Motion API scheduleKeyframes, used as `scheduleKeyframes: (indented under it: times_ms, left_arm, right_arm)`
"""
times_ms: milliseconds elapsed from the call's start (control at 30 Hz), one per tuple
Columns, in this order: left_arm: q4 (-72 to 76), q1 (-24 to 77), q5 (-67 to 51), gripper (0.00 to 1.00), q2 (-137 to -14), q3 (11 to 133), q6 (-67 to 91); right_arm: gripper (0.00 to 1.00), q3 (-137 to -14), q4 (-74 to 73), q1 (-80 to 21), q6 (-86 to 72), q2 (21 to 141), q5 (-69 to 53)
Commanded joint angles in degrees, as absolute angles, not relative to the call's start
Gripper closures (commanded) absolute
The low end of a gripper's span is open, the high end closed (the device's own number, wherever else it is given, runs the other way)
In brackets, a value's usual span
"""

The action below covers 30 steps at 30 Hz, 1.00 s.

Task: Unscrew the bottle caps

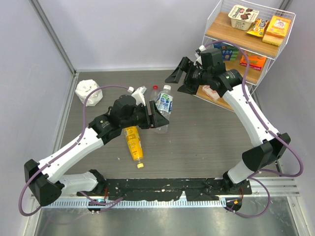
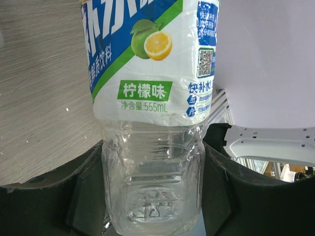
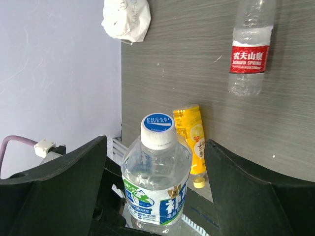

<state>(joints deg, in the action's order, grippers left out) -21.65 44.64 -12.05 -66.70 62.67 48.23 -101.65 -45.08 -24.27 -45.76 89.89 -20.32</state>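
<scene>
Squarely inside the left tool [image 2: 153,189] — the small bottle [image 2: 147,98], upright.

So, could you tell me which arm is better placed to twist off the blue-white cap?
Right. The left claw clamps the bottle, while the right claw is open, with the cap centred between its fingers in its wrist view.
</scene>
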Motion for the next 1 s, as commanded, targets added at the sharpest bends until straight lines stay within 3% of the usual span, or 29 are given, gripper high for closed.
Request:
scheduleKeyframes:
  times_ms: [0,233,267,333,600,700,733,800,900,967]
  left_arm:
    - [-20.8,44.9,-13.4,0.61,-64.1,61.7,47.6]
    - [-21.2,45.4,-13.3,0.61,-64.2,61.7,47.7]
    - [-21.3,45.4,-13.4,0.61,-64.1,61.7,47.6]
    - [-21.5,45.5,-13.2,0.61,-64.0,61.8,47.7]
    - [-21.8,45.8,-12.6,0.61,-63.5,61.5,47.8]
    - [-21.6,45.9,-12.4,0.61,-63.3,61.2,48.4]
    - [-21.5,45.9,-12.4,0.59,-63.2,61.1,48.5]
    - [-21.8,45.9,-11.7,0.48,-63.1,61.2,48.8]
    - [-23.6,46.0,-9.2,0.26,-63.0,62.6,49.9]
    - [-23.0,45.9,-8.4,0.18,-62.9,63.3,50.7]
  right_arm:
    - [0.16,-100.7,-41.5,-24.5,-47.5,90.2,-25.4]
    - [0.26,-97.8,-38.9,-24.8,-48.6,90.5,-27.9]
    - [0.4,-97.3,-38.1,-25.0,-48.7,90.7,-28.3]
    - [0.46,-96.8,-37.2,-25.2,-48.9,91.1,-29.6]
    - [0.5,-94.9,-36.9,-26.0,-47.9,91.9,-29.8]
    - [0.72,-94.0,-35.9,-26.2,-47.9,91.8,-30.1]
    - [0.87,-93.9,-35.6,-26.1,-47.9,91.4,-30.0]
    - [0.98,-93.7,-35.5,-26.2,-47.7,90.8,-29.5]
    - [0.98,-93.1,-34.9,-26.1,-47.3,88.3,-27.8]
    - [0.98,-92.3,-34.1,-26.1,-47.0,86.1,-25.7]
